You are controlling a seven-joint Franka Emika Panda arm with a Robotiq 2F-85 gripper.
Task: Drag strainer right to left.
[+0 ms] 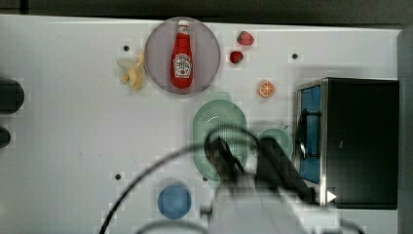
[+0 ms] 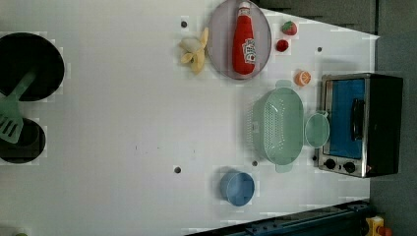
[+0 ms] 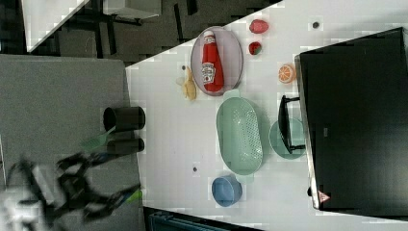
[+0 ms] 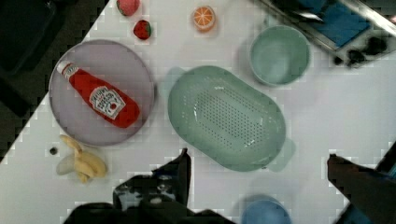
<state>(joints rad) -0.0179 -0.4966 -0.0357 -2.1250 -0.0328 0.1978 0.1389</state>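
Wrist view: the gripper (image 4: 257, 172) hangs above the white table (image 4: 327, 116) with its 2 fingers (image 4: 180, 170) spread wide apart, grasping nothing. Just past the fingertips lies the strainer (image 4: 226, 116), upright on the table, untouched. Near it sits the blue bowl (image 4: 265, 212). Beyond the strainer stands the green mug (image 4: 279, 53), just beside the strainer's rim, and past the mug the toaster oven (image 4: 336, 23). On the strainer's other side lies a grey plate (image 4: 135, 77) bearing a ketchup bottle (image 4: 100, 98), with a peeled banana (image 4: 84, 163) beside it. Farthest off are an orange half (image 4: 204, 17) and 2 strawberries (image 4: 141, 29). In the left view, the strainer (image 2: 278, 125) lies between the plate and the bowl, at the mug's left.
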